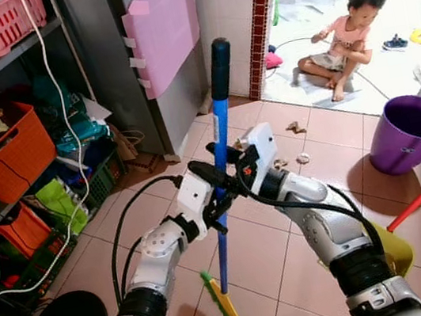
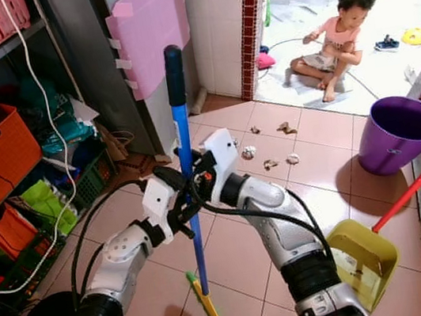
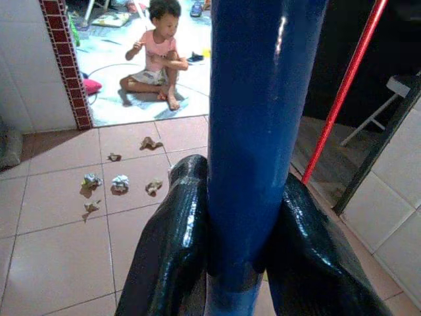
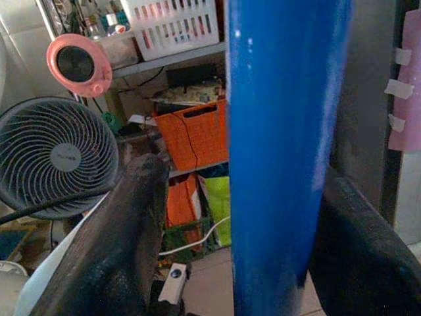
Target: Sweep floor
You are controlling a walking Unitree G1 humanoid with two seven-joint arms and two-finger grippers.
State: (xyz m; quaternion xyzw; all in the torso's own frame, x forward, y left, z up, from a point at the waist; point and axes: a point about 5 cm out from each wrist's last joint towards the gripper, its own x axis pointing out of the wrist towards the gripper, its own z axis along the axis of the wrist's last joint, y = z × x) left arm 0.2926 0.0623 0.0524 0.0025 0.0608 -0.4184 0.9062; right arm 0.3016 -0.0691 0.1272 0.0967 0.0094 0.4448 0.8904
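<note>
A broom stands upright on the pink tiles in front of me, with a blue handle (image 1: 218,121), a black top grip and a green and yellow head (image 1: 223,307). My left gripper (image 1: 218,209) is shut on the handle, and both black fingers (image 3: 177,237) press against it. My right gripper (image 1: 220,168) sits just above with its fingers on either side of the handle (image 4: 283,164). One finger (image 4: 112,250) stands clear of it. Crumpled paper scraps (image 1: 299,142) lie on the floor ahead.
A yellow dustpan (image 2: 361,261) with a red handle leans at my right, beside a purple bucket (image 1: 409,130). A child (image 1: 344,39) sits in the doorway ahead. Shelves with an orange bin (image 1: 3,155), a white cable and a fan (image 4: 59,158) line the left.
</note>
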